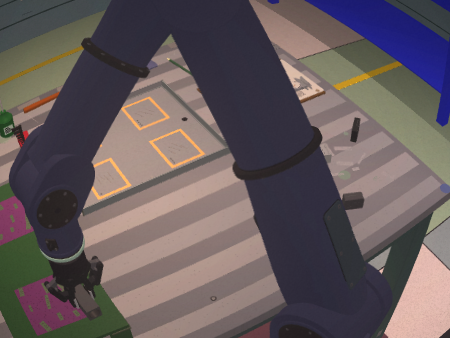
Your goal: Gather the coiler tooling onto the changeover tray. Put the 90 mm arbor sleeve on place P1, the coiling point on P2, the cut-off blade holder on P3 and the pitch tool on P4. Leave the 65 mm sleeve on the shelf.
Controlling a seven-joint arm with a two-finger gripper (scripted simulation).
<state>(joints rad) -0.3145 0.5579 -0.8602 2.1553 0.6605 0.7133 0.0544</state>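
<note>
A grey block-shaped tool (88, 303) rests on a magenta mat on the green shelf at the lower left, and I hold it in my gripper (75, 296), which is closed around it. I cannot tell which tool it is. The changeover tray (150, 140) lies up the table from it, a grey panel with orange-outlined places (176, 147), all that I see being empty. My arm hides part of the tray. A second magenta mat (12, 220) lies further back on the shelf.
My arm (260, 150) crosses the middle of the table. A dark upright piece (355, 129) and a small grey block (353, 200) sit on the right of the table. A clipboard (302, 86) lies behind them. A green bottle (5, 124) stands far left.
</note>
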